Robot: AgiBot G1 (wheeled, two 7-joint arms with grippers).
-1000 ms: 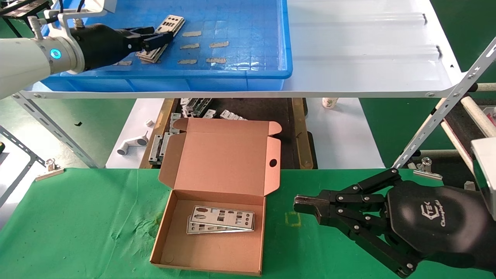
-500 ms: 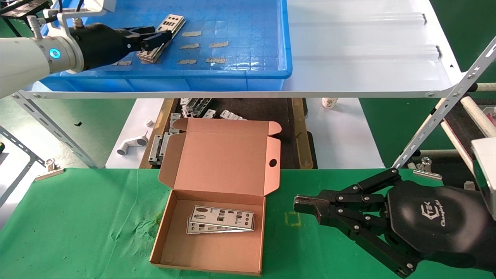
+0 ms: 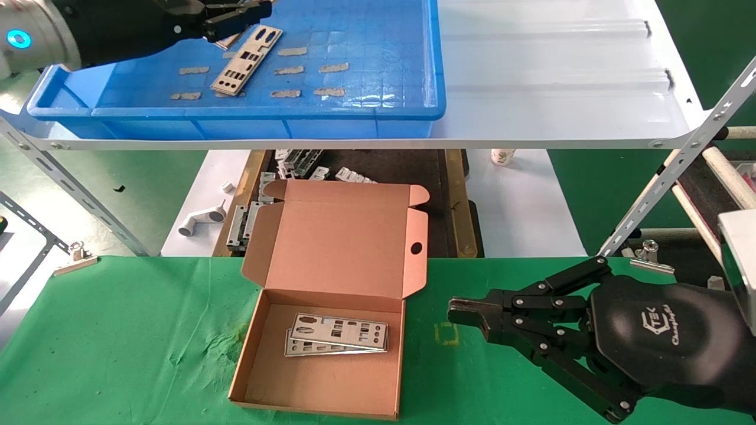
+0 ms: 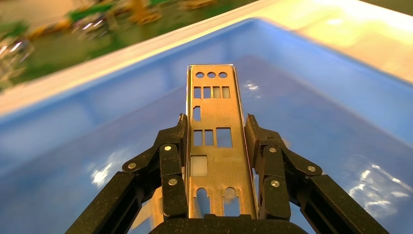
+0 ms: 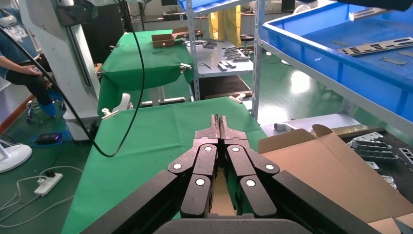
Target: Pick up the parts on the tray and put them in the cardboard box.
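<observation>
My left gripper [image 3: 263, 7] is raised over the blue tray [image 3: 366, 35] at the far left. It is shut on a punched metal plate [image 4: 214, 126], gripped by its long edges, with the plate sticking out past the fingertips. In the head view the fingers and the picture's top edge hide most of that plate. Another plate [image 3: 245, 62] lies flat on the tray floor. The open cardboard box [image 3: 322, 381] sits on the green cloth with two plates [image 3: 336, 333] inside. My right gripper [image 3: 458, 313] is shut and empty, low over the cloth to the right of the box.
The tray stands on a white shelf [image 3: 561, 71] with slanted struts [image 3: 679, 171] on the right. Under the shelf lie grey brackets [image 3: 295, 162] and a white pipe piece [image 3: 201, 219]. Metal clips [image 3: 77, 257] hold the cloth's far edge.
My left gripper has risen from the stack in the tray with one plate in its grip. One plate stays on the tray floor. The right arm has not moved.
</observation>
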